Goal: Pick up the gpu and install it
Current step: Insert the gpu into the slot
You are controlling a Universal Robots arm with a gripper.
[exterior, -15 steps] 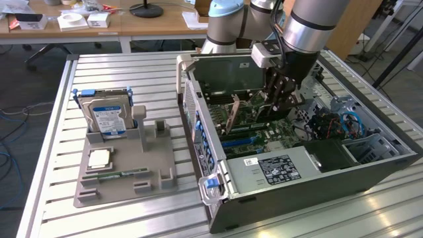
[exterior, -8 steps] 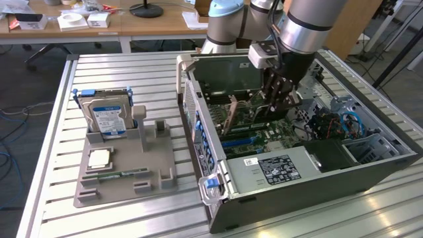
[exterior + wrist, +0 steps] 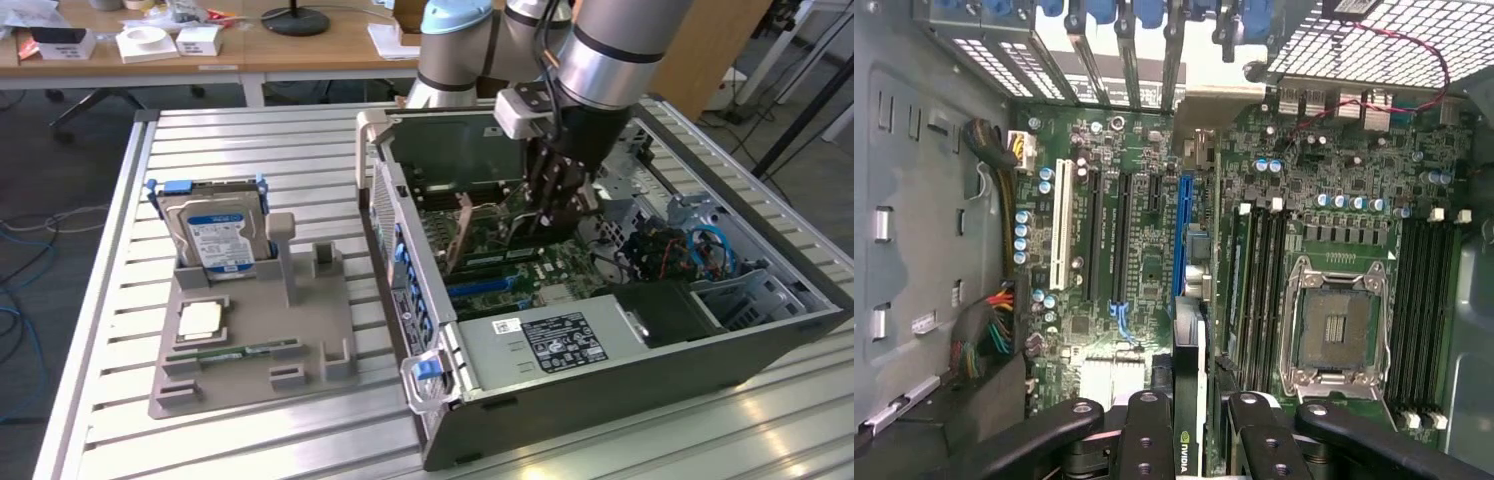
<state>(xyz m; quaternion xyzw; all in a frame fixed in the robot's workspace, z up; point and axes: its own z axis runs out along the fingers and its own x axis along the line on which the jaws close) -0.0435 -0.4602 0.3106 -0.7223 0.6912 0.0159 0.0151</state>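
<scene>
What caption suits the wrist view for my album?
End effector holds the gpu edge-on, lined up with the blue expansion slot.

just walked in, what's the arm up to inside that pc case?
The robot arm's tool is clamped on the thin flat dark gpu card, held edge-on inside the open grey computer case. The card hangs over the green motherboard, roughly in line with its long blue slot, and does not look seated yet. Outside, the silver hard drive with blue label stands in a grey holder.
</scene>
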